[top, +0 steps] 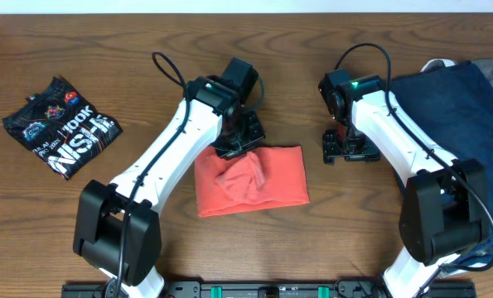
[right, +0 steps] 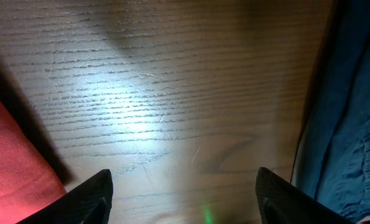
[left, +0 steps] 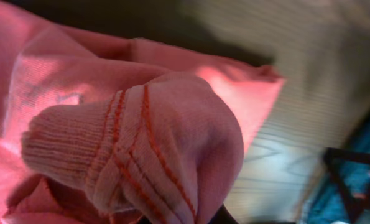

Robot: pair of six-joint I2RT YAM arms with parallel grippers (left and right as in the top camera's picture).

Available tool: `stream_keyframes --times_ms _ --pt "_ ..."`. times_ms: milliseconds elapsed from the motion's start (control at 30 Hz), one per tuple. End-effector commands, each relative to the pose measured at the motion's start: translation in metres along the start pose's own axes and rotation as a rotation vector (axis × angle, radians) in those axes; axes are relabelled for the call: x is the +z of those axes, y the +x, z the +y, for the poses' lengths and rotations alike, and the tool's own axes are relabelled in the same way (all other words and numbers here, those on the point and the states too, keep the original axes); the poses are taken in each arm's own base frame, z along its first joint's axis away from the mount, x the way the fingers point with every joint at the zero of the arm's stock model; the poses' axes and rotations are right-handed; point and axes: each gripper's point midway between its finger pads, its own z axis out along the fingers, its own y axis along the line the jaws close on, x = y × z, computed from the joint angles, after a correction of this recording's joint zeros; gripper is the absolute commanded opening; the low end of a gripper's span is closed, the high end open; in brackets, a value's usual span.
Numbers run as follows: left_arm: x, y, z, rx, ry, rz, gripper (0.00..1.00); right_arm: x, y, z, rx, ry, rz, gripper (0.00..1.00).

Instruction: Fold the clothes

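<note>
The coral-red T-shirt (top: 254,180) lies folded into a small rectangle at the table's middle. My left gripper (top: 242,142) is at its far edge, shut on a bunched fold with a ribbed hem (left: 141,149), which fills the left wrist view. My right gripper (top: 350,149) is open and empty over bare wood (right: 172,93), between the coral shirt's edge (right: 10,168) and the navy garment (top: 470,132), which also shows in the right wrist view (right: 352,124). The black printed tee (top: 62,126) lies folded at the far left.
The navy garment spreads over the table's right side to the front edge. A white bit of fabric (top: 435,64) peeks out at its far corner. Bare wood lies between the black tee and the left arm.
</note>
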Motion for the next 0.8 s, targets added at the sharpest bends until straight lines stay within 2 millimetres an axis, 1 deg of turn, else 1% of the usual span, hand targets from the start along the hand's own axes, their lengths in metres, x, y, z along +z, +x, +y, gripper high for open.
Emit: stream_keyframes --times_ms 0,167,267,300,333,400,433,467,567,600,700,733,767 --pt "-0.012 0.006 -0.022 -0.016 0.078 -0.001 0.06 -0.005 -0.001 -0.005 -0.003 0.002 -0.019 0.72" --pt "-0.009 0.011 -0.035 0.022 0.105 -0.013 0.07 -0.005 0.0 -0.003 -0.017 -0.01 -0.014 0.71" --pt "-0.007 0.017 -0.048 0.035 0.139 -0.011 0.07 -0.005 0.0 -0.003 -0.017 -0.011 -0.014 0.71" --pt "-0.007 0.02 -0.055 0.053 0.159 -0.009 0.11 -0.005 0.0 -0.003 -0.017 -0.011 -0.014 0.71" --pt "-0.007 0.022 -0.061 0.069 0.176 -0.009 0.23 -0.005 0.0 -0.003 -0.017 -0.011 -0.014 0.71" --pt "-0.005 0.026 -0.068 0.099 0.189 -0.014 0.51 -0.005 0.0 -0.003 -0.017 -0.011 -0.014 0.72" --pt "-0.005 0.027 -0.07 0.109 0.191 -0.015 0.59 -0.005 0.0 -0.003 -0.017 -0.011 -0.014 0.72" --pt "-0.005 0.027 -0.07 0.115 0.192 -0.015 0.62 -0.005 0.0 -0.003 -0.017 -0.011 -0.014 0.72" --pt "-0.012 0.025 -0.07 0.182 0.222 -0.007 0.63 -0.005 -0.001 -0.002 -0.017 -0.012 -0.015 0.71" --pt "-0.016 0.022 -0.069 0.205 0.233 -0.009 0.63 -0.005 -0.001 -0.002 -0.017 -0.012 -0.015 0.71" --pt "-0.034 0.002 -0.046 0.201 0.216 -0.049 0.63 -0.008 -0.002 0.005 -0.054 -0.053 -0.018 0.72" --pt "-0.04 -0.007 -0.035 0.197 0.199 -0.068 0.63 -0.01 -0.002 0.013 -0.087 -0.098 -0.017 0.72" --pt "-0.045 -0.019 -0.019 0.175 0.164 -0.096 0.62 -0.014 -0.001 0.024 -0.127 -0.164 -0.014 0.71"
